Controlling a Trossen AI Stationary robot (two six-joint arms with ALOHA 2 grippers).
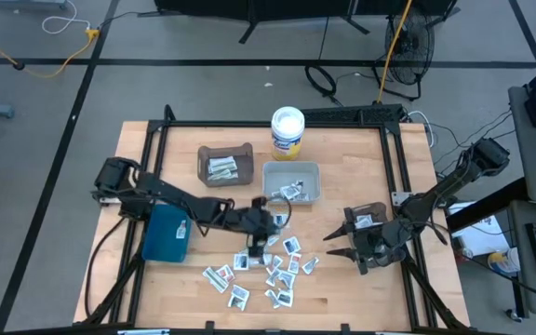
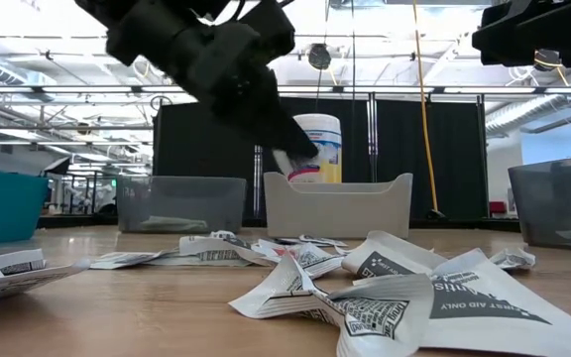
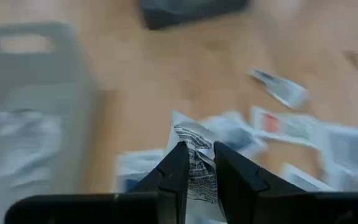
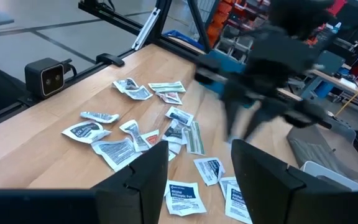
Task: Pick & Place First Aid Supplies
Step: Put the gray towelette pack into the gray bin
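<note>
Several small white first aid packets lie scattered on the wooden table's near middle, and they also show in the low view and the right wrist view. My left gripper reaches in from the table's left, above the far edge of this pile, shut on one white packet with black print. My right gripper hovers open at the right of the pile with nothing between its fingers. My left gripper pinches the white packet between its two fingers, and the packet's crumpled printed end sticks out past the fingertips. The fingers slant downward from the table's left side. The packet is lifted clear of the table.
A grey bin holding packets stands just beyond the left gripper, with a brown bin to its left. A teal bin lies under the left arm and a dark bin by the right gripper. A white tub stands at the far edge.
</note>
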